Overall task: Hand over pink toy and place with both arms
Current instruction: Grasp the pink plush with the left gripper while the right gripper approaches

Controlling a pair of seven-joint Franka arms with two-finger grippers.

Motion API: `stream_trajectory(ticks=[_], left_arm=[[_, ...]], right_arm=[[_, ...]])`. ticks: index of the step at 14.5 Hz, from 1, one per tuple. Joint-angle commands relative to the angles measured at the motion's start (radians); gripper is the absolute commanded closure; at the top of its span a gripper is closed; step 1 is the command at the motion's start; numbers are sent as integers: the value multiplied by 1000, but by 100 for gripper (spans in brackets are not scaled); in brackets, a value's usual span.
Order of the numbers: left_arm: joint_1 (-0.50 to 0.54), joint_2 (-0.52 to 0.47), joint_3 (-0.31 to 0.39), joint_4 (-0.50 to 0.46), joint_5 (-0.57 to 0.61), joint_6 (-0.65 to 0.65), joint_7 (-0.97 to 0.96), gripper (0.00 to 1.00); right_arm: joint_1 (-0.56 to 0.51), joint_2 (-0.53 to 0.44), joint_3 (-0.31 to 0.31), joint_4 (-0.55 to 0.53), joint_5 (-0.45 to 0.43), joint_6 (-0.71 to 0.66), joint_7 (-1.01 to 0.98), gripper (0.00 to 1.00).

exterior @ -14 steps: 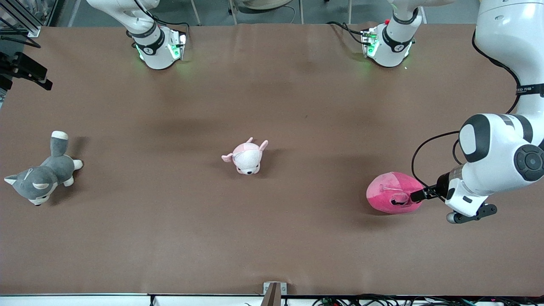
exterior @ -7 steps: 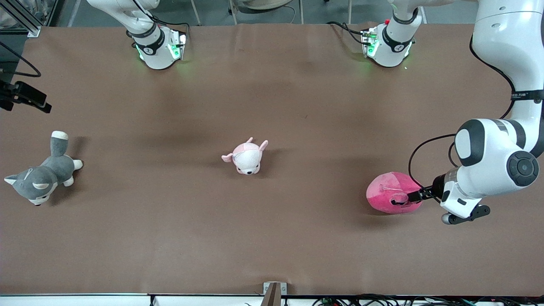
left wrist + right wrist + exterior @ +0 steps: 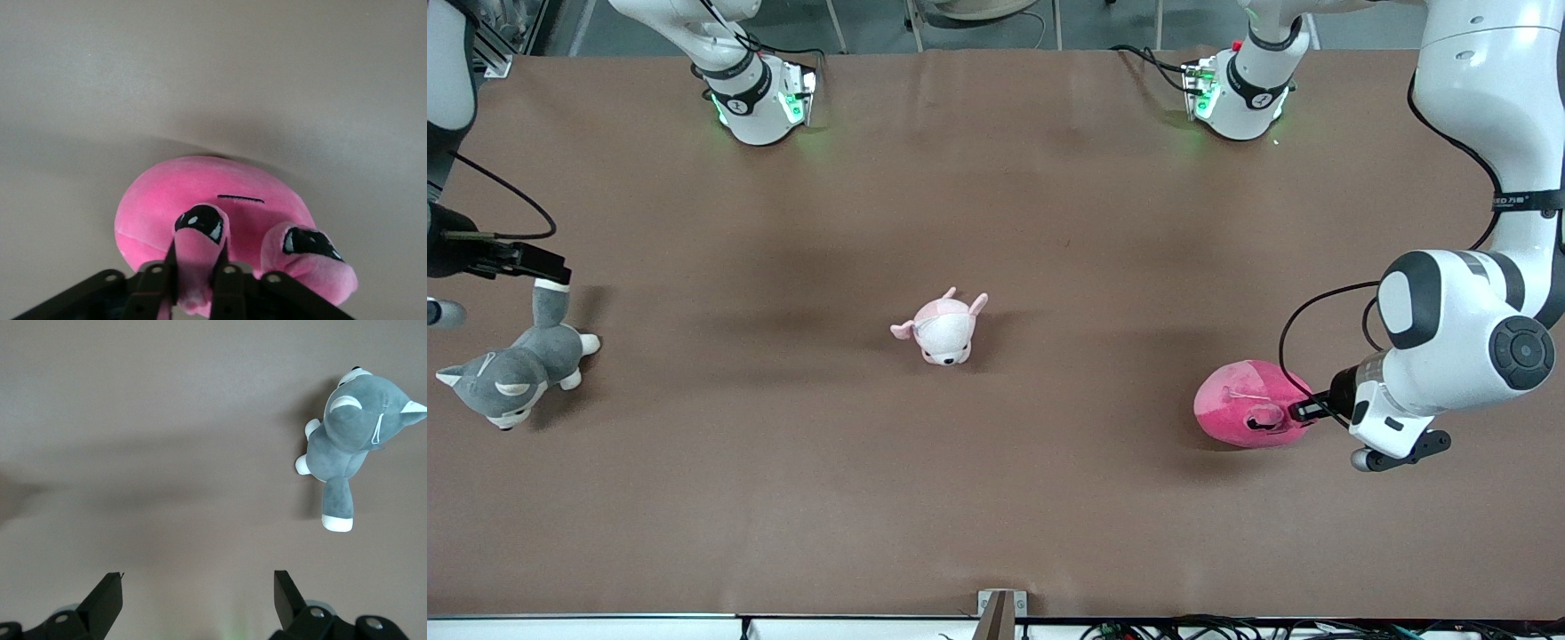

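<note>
The pink toy (image 3: 1240, 411), a rounded hot-pink plush with black sleepy eyes, rests on the brown table toward the left arm's end. My left gripper (image 3: 1300, 411) reaches in low at its side and is shut on a small protruding limb of the toy. In the left wrist view the pink toy (image 3: 200, 190) fills the middle, and the left gripper (image 3: 199, 252) pinches that limb between its black fingers (image 3: 227, 273). At the right arm's end, my right gripper (image 3: 547, 267) hangs over the table, open. The right wrist view shows the right gripper (image 3: 197, 581) holding nothing.
A small pale pink-and-white puppy plush (image 3: 943, 330) lies mid-table. A grey-and-white husky plush (image 3: 511, 369) lies at the right arm's end, its tail just under the right gripper; the right wrist view also shows this husky plush (image 3: 353, 433). Both arm bases stand along the table's edge farthest from the front camera.
The left gripper's fingers have closed on the pink toy's limb. The right arm has come down into the front view, over the husky's tail.
</note>
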Motion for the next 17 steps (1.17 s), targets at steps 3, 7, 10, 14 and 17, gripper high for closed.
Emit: stream_trajectory(ticks=[3,7,10,14,17], left_arm=[[-14,-16,1,11,-11,-7,-56,100],[-42,-132,-15,17,-17,-120,-140,100],[-42,-241,-68,18,-47,-242,-213,100],[-42,-332,-238,40,-90,-291,-397,100],[-54,-317,-382,89,-92,-291,-567,100]], right_arm=[[24,-18,14,7,96,-40,280,0],[193,-22,12,7,117,-41,615,0],[327,-22,12,10,124,-12,854,0],[445,-19,12,6,212,66,1127,0],[533,-11,14,-3,218,132,1305,0]])
